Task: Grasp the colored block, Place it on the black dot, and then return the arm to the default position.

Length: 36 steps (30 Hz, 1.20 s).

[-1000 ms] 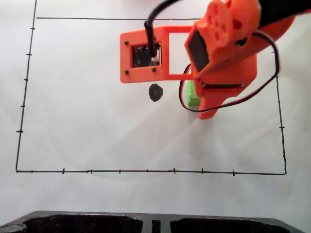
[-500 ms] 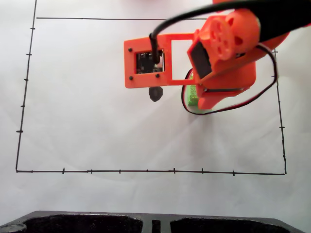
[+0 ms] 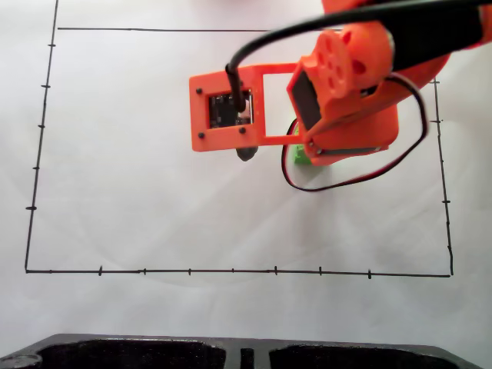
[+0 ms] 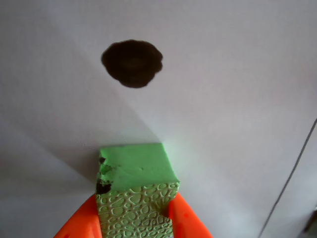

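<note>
Small bright green cube w/ crackled, pebble-like texture, the colored block (image 4: 136, 193), sits clamped in the tool (image 4: 134, 218): two orange plastic fingers (image 4: 81, 223) press its left & right sides at the bottom edge of the wrist view, narrow, closed on the block. Top face of the block is smooth flat green; the face toward the cam has a raised cell pattern. Left upper corner is chipped, w/ a dark spot or two along that edge.

Landmark: the small irregular oval black ink blot on white paper, the black dot (image 4: 132, 63). In the wrist view the block is below the dot & a bit right of it, apart, w/ bare white paper (image 4: 237, 99) between. A soft shadow lies on the paper at the block's left. Can't tell if the block touches the paper.

Fixed view: bright orange 3D-printed arm (image 3: 346, 100) w/ black servos comes in from the upper right. Its flat orange cam bracket (image 3: 231, 111) covers most of the dot (image 3: 246, 154); just the lower tip of the dot peeks out under the bracket edge. Only a sliver of the block (image 3: 300, 156) shows, right of the dot, under the arm's body. A black & red cable (image 3: 361, 178) loops below the arm, right of the dot. Thin black border line (image 3: 231, 271) w/ tick marks runs well below the dot.
</note>
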{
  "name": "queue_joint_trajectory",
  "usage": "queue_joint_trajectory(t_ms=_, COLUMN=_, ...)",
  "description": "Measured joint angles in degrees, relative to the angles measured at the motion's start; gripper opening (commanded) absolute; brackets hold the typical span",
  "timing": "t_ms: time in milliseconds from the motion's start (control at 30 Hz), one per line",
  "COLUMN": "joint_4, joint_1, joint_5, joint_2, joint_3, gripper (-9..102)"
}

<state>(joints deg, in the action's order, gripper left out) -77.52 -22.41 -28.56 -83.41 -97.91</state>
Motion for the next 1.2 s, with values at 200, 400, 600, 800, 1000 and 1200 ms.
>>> queue_joint_trajectory(t_ms=200, joint_4=-3.3, joint_1=2.4, joint_5=6.4, joint_2=-6.2, joint_3=0.0, gripper=7)
queue_joint_trajectory(t_ms=400, joint_4=-6.1, joint_1=6.9, joint_5=13.5, joint_2=-11.2, joint_3=0.0, gripper=7)
queue_joint_trajectory(t_ms=600, joint_4=-7.1, joint_1=11.4, joint_5=17.8, joint_2=-12.2, joint_3=0.0, gripper=7)
queue_joint_trajectory(t_ms=800, joint_4=-7.1, joint_1=14.8, joint_5=20.1, joint_2=-12.0, joint_3=0.0, gripper=8)
queue_joint_trajectory(t_ms=1000, joint_4=-4.5, joint_1=16.6, joint_5=22.6, joint_2=-9.6, joint_3=-1.1, gripper=8)
queue_joint_trajectory(t_ms=1200, joint_4=-2.1, joint_1=17.3, joint_5=24.0, joint_2=-7.0, joint_3=-3.9, gripper=8)
